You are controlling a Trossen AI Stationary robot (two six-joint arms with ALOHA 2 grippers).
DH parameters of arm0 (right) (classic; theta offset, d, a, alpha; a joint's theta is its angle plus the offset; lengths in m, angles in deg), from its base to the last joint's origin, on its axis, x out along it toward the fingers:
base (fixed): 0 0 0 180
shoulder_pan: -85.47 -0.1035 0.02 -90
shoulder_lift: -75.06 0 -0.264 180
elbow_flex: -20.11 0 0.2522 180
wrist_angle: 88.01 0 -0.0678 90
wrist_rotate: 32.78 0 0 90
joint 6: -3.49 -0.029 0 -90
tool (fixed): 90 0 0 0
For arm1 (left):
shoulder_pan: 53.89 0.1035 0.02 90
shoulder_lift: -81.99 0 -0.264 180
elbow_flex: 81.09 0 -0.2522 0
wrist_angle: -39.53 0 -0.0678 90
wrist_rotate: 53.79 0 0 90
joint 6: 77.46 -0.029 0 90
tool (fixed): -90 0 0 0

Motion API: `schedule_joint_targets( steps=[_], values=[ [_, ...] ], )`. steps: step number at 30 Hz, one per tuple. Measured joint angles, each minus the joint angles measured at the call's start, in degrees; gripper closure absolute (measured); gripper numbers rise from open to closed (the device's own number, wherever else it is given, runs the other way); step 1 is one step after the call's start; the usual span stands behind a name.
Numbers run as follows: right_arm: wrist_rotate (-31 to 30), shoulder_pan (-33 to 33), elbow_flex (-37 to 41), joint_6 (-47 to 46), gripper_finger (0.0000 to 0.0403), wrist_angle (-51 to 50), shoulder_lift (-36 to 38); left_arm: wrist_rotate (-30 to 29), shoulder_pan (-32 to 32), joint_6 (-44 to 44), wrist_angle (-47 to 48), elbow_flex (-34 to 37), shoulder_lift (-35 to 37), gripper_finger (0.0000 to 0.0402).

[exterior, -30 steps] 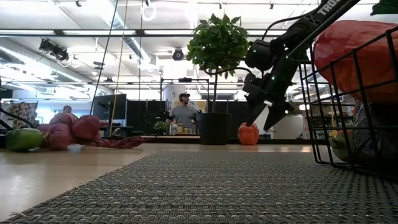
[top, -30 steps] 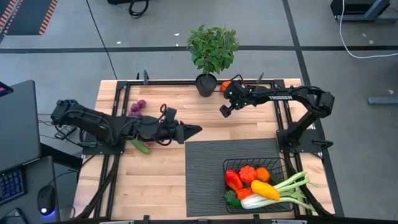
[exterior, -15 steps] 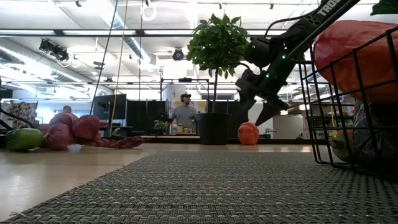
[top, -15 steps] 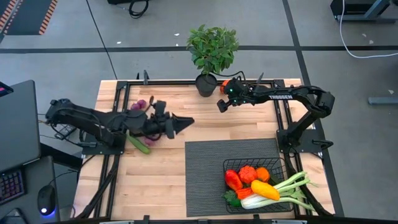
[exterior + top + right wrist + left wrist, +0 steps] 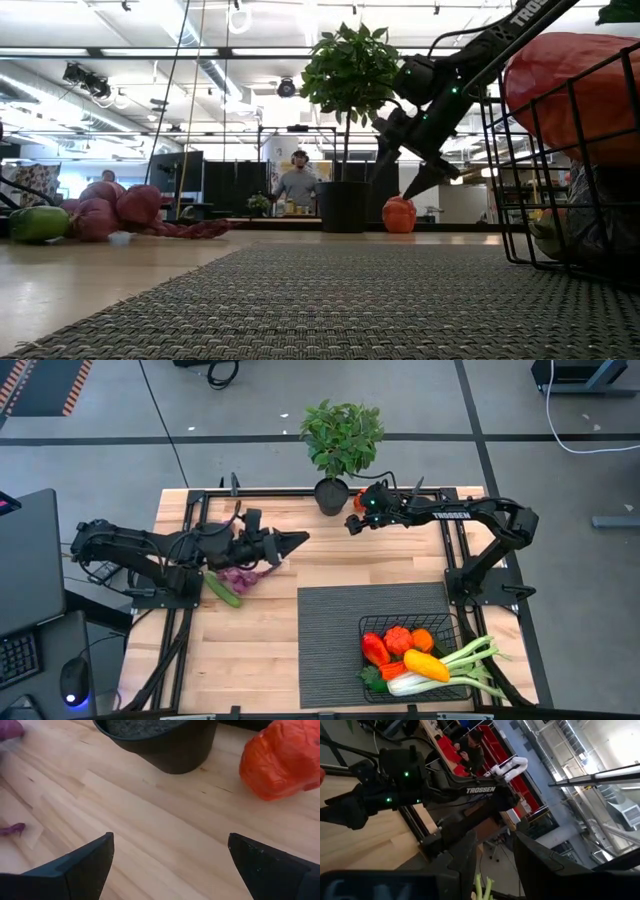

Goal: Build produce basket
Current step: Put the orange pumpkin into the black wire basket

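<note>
The right end effector hangs in the air over the back of the bench, just beside the black pot of the green plant; its two fingers are spread wide apart and hold nothing; an orange pepper sits on the wood close to the pot, just past the fingers, and nothing touches it; in the low view this end effector points down at a slant, above the pepper and next to the pot.

The left end effector is on the left side of the bench, lifted and pointing toward the middle; its fingers have a small gap between them, and nothing shows in that gap.

Under the left arm lie a string of purple onions and a green cucumber, both resting on the wood.

The basket stands at the front right of the bench, on the corner of the dark mat; inside it are a red pepper, a bumpy orange-red one, a small orange one, a yellow pepper and a white-green leek whose leaves poke out over the side.

Far behind the bench, in the low view, a person is in the room.
</note>
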Motion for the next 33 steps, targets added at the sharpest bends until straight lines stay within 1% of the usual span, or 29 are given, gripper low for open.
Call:
schedule_joint_targets(
  steps=[3,6,9,12,15,19,24,30,33],
  values=[
    [-0.4,0.0,0.0,-0.5,0.0009,-0.3,0.0,-0.4,0.3,0.0,-0.1,0.0,0.0,0.0269],
    [-3.8,0.0,0.0,-1.5,0.0009,-0.2,0.0,-1.1,1.0,1.0,-0.1,0.0,0.0,0.0269],
    [-7.4,0.0,0.0,-6.4,0.0009,-0.2,0.0,-1.1,2.0,2.9,-0.1,0.0,0.0,0.0269],
    [-8.0,0.0,0.0,-12.6,0.0009,0.2,0.0,0.8,3.7,1.8,-0.1,0.0,0.0,0.0269],
    [-7.8,0.0,0.0,-14.1,0.0009,1.5,0.0,6.2,7.0,0.0,0.1,0.0,0.7,0.0269],
    [-7.6,0.0,0.0,-15.8,0.0011,2.3,0.0,16.4,12.3,-0.9,0.0,-0.5,1.7,0.0269],
    [-9.3,0.7,0.0,-21.3,0.0022,1.7,0.0,25.2,16.9,-1.8,0.0,-0.8,2.6,0.0269],
    [-8.2,1.6,0.0,-21.7,0.0034,5.3,0.0,38.2,22.4,-2.8,0.2,-0.9,3.0,0.0269],
    [-7.6,1.6,0.0,-22.0,0.0037,7.6,0.0,43.7,25.0,-4.2,0.3,-0.9,3.1,0.0269]
  ],
)
